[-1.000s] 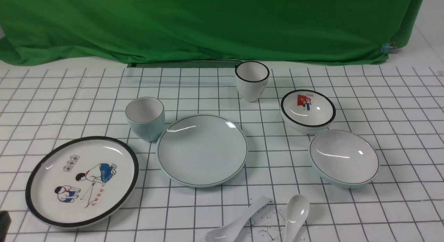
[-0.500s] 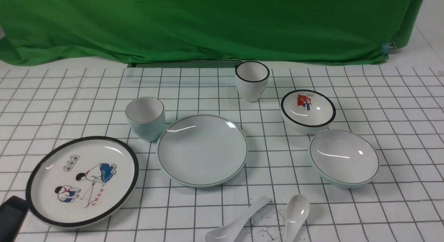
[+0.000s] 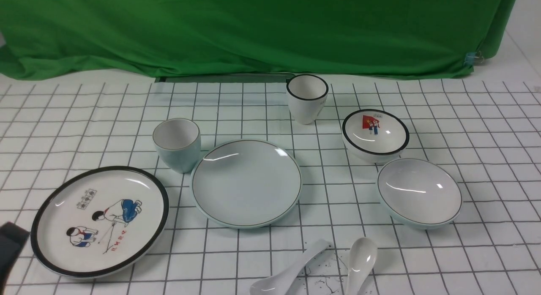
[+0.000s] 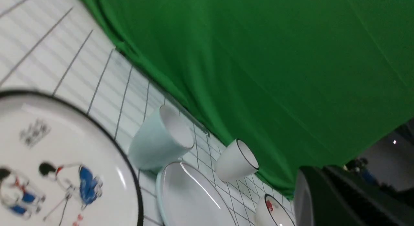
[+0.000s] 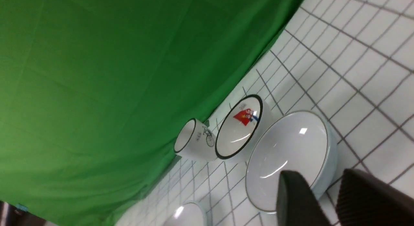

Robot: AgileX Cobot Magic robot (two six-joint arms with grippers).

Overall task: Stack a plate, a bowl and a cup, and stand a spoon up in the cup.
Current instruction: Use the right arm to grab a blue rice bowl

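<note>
Hovering half-open and empty high above the table, well short of the bowl [image 3: 418,193], which sits right of the plate [image 3: 246,183], the right gripper [image 5: 323,184] looks set to begin the stack, needing a rim pinch and lift onto that plate, while the left gripper [image 4: 326,187] hangs shut near the cartoon plate [image 3: 101,221].

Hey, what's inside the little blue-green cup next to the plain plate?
Only the white inner wall of the cup shows, and nothing sticks out above its rim. Its bottom is hidden behind the near wall.
</note>
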